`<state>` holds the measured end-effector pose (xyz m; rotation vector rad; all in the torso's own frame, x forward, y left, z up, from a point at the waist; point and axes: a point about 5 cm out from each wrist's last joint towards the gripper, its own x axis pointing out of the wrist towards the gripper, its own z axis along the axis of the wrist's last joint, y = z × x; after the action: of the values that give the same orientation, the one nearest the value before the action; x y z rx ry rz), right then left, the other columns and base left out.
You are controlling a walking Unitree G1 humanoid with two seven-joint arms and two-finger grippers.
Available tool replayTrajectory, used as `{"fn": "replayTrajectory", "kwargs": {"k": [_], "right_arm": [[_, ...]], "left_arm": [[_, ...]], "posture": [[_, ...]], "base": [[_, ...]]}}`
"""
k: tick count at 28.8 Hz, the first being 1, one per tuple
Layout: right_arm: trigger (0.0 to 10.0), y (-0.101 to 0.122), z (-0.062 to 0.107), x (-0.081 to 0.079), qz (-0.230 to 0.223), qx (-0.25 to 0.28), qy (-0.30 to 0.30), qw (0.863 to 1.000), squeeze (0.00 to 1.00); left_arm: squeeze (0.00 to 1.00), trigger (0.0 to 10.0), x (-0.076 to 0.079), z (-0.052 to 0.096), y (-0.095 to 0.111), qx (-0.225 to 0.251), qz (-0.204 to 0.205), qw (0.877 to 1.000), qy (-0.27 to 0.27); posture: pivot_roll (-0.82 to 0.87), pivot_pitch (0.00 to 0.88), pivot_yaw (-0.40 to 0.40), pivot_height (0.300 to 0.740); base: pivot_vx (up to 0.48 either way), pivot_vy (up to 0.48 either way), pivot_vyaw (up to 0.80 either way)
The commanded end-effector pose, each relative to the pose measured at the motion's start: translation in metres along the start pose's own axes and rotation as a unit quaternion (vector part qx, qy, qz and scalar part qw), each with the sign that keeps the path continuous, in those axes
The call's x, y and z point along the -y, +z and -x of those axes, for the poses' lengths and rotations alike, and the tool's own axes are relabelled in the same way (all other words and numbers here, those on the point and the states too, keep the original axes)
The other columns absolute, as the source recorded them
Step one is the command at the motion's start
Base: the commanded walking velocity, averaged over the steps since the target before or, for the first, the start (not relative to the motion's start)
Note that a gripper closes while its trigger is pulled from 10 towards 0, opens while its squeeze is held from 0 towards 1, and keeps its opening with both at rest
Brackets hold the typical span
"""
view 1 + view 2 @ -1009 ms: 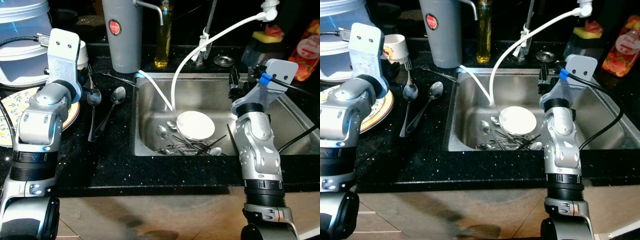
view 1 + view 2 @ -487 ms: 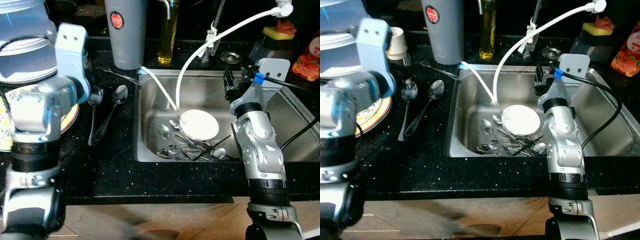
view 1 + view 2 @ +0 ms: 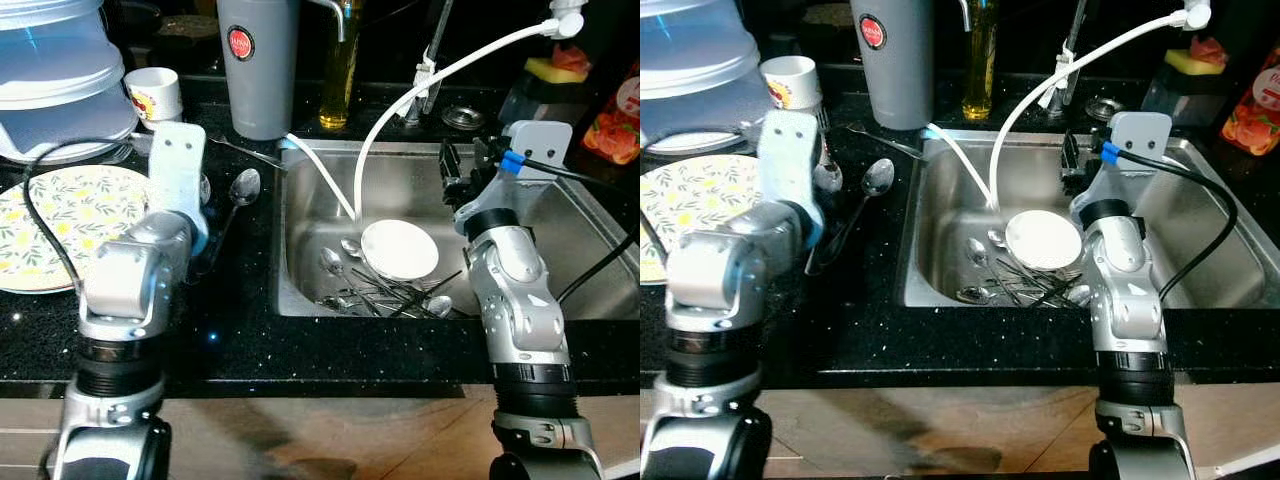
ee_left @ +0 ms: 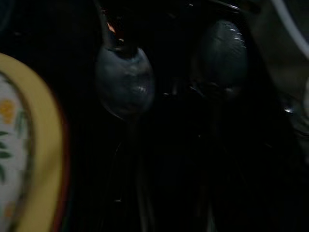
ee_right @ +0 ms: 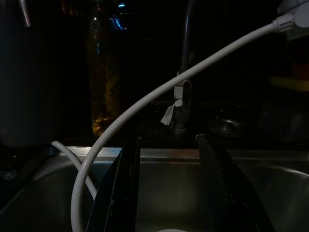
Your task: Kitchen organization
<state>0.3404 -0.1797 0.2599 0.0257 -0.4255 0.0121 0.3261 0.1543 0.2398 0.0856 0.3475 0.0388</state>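
- Head views: we see two spoons (image 3: 240, 192) on the black surface (image 3: 240, 330) between the floral plate (image 3: 60, 225) and the sink (image 3: 560, 250), long axes running away from us with bowls at the far end. Our left gripper (image 3: 185, 215) hangs right over them, so the left arm is much nearer. Its jaws are hidden by the wrist; we cannot tell their opening.
- More cutlery (image 3: 385, 292) and a small white dish (image 3: 399, 249) lie in the sink, below our right gripper (image 3: 465, 165).
- Left wrist view: both spoon bowls (image 4: 124, 82) lie close beneath, the plate rim beside them.
- Right wrist view: our right jaws stand moderately apart, holding nothing, aimed across the sink at the faucet (image 5: 186, 58).
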Motion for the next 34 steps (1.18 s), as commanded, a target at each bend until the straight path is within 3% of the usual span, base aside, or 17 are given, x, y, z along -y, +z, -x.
{"fn": "replayTrajectory", "kwargs": {"k": [1,7,12,14,15,16,17,25,28,32,33,34], "right_arm": [[10.0,-0.001,-0.001,-0.002,-0.005,-0.002,0.004,1.0,0.0],[10.0,-0.002,0.001,-0.001,-0.006,-0.003,0.001,1.0,0.0],[10.0,-0.002,0.001,-0.001,-0.006,-0.004,0.001,1.0,0.0],[10.0,-0.002,0.001,-0.001,-0.006,-0.004,0.001,1.0,0.0],[10.0,-0.002,0.001,-0.001,-0.006,-0.004,0.002,1.0,0.0],[10.0,-0.002,0.0,-0.002,-0.006,-0.003,0.002,1.0,0.0],[10.0,-0.001,0.0,-0.002,-0.006,-0.002,0.003,1.0,0.0],[10.0,-0.002,0.0,-0.001,-0.005,-0.004,0.003,1.0,0.0],[10.0,-0.001,-0.001,-0.002,-0.005,-0.003,0.006,1.0,0.0],[10.0,-0.001,-0.001,-0.001,-0.007,-0.003,0.005,1.0,0.0],[10.0,-0.001,-0.001,-0.001,-0.008,-0.003,0.004,1.0,0.0],[10.0,-0.001,-0.001,-0.001,-0.008,-0.003,0.003,1.0,0.0]], "left_arm": [[0.0,10.0,-0.002,-0.004,-0.006,-0.014,0.007,1.0,0.017],[0.0,10.0,-0.013,-0.012,-0.026,-0.05,0.024,0.996,0.07],[0.0,10.0,-0.015,-0.018,-0.037,-0.062,0.035,0.994,0.084],[0.0,10.0,-0.014,-0.02,-0.044,-0.081,0.056,0.993,0.073],[0.0,10.0,-0.012,-0.023,-0.053,-0.105,0.085,0.989,0.059],[0.0,4.5,-0.011,-0.025,-0.057,-0.114,0.088,0.988,0.053],[0.0,0.0,-0.011,-0.026,-0.064,-0.126,0.102,0.985,0.051],[0.0,0.0,-0.016,-0.028,-0.065,-0.119,0.108,0.985,0.069],[0.0,0.0,-0.022,-0.031,-0.059,-0.103,0.082,0.987,0.089],[0.0,0.0,-0.025,-0.031,-0.024,0.035,-0.044,0.992,0.11],[0.0,7.2,-0.021,-0.026,-0.008,0.09,-0.036,0.991,0.093],[0.56,10.0,-0.017,-0.019,0.008,0.145,-0.031,0.986,0.071]], "posture": [[0.14,0.066,-0.029,0.74],[0.14,0.064,-0.026,0.74],[0.13,0.061,-0.027,0.74],[0.13,0.061,-0.028,0.74],[0.13,0.061,-0.028,0.74],[0.12,0.059,-0.033,0.74],[0.12,0.059,-0.033,0.74],[0.12,0.059,-0.034,0.74],[0.12,0.055,-0.035,0.74],[0.12,0.052,-0.038,0.74],[0.11,0.047,-0.038,0.74],[0.11,0.047,-0.038,0.74]], "base": [[0.0,0.0,0.0],[0.0,0.0,0.0],[0.0,0.0,0.0],[0.0,0.0,0.0],[0.0,0.0,0.0],[0.0,0.0,0.0],[0.0,0.0,0.0],[0.0,0.0,0.0],[0.0,0.0,0.0],[0.0,0.0,0.0],[0.0,0.0,0.0],[0.0,0.0,0.0]]}}
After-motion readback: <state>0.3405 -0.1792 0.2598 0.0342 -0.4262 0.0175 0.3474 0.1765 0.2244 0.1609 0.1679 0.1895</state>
